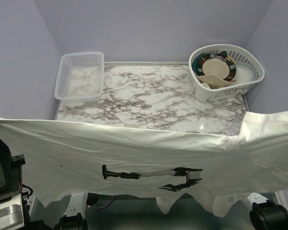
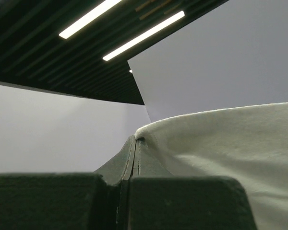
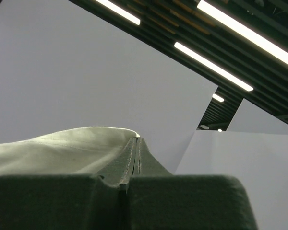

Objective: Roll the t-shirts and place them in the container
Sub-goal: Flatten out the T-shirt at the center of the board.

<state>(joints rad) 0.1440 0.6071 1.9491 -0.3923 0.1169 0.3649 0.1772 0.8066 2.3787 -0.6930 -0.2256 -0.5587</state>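
Hanging taut | t-shirt pinched in left claw (right claw likewise)

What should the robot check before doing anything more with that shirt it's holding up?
1. Left gripper shut on the shirt edge: ok.
2. Right gripper shut on the edge: ok.
3. Top edge stretched nearly straight: ok.
4. Table middle bare for laying it down: ok.
5. Left basket and right basket back in the far corners: ok.
6. Lower hem free of snags: cannot tell.
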